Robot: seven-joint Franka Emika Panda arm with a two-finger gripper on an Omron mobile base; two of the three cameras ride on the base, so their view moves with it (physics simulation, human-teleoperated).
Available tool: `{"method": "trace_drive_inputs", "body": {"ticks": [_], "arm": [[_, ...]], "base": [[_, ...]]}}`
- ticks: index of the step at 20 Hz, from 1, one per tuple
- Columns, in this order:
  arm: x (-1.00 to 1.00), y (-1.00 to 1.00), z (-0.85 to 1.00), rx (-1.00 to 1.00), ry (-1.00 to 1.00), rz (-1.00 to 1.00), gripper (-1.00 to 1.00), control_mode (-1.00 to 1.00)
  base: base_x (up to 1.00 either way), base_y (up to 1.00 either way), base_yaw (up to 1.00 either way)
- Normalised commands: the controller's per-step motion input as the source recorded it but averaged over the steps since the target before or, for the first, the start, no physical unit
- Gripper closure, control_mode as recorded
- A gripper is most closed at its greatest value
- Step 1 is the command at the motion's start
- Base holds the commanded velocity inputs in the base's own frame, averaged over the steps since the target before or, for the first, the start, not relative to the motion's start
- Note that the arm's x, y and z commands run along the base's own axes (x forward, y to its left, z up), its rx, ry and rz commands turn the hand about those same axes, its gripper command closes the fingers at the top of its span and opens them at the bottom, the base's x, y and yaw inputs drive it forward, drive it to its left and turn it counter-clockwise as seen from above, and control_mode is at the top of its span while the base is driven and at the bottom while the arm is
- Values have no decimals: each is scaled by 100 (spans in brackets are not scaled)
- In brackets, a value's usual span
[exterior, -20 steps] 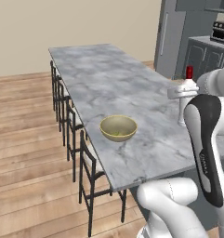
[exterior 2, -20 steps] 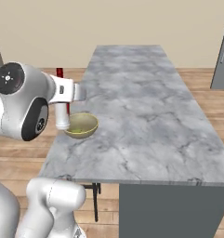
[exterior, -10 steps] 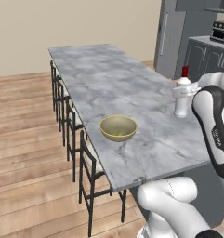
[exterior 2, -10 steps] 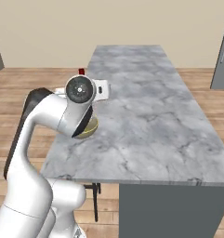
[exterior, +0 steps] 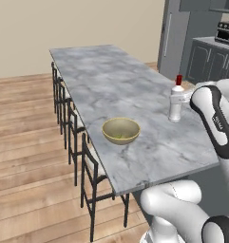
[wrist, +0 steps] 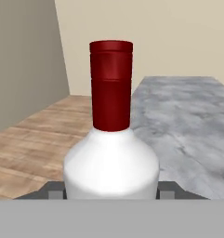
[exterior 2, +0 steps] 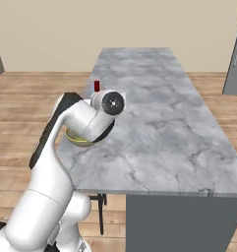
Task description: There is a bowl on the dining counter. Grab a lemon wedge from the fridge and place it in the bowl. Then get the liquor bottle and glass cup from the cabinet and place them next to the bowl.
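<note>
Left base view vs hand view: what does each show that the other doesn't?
Left base view alone: the bowl on the dining counter, the row of stools along its left side, the fridge, and the liquor bottle held upright above the stone, apart from the bowl.
Hand view alone: both fingers flanking the bottle's white body, close up.
Shared: the bottle with its red cap, the marbled counter top, the wood floor and the beige wall.

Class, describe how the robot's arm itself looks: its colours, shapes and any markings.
The arm is glossy white, built of rounded, tube-like segments with bulging joints. A dark band with small white lettering runs along one segment, and a round dark cap with a silvery centre closes one joint.
</note>
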Motion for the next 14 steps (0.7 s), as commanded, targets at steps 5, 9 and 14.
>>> {"method": "trace_drive_inputs", "body": {"ticks": [5, 9, 14], "arm": [[17, 0, -59, 7, -5, 0, 100, -100], [11, 0, -66, 3, -8, 0, 100, -100], [15, 0, -62, 0, -8, 0, 100, -100]], "base": [[0, 0, 0], [0, 0, 0], [0, 0, 0]]}}
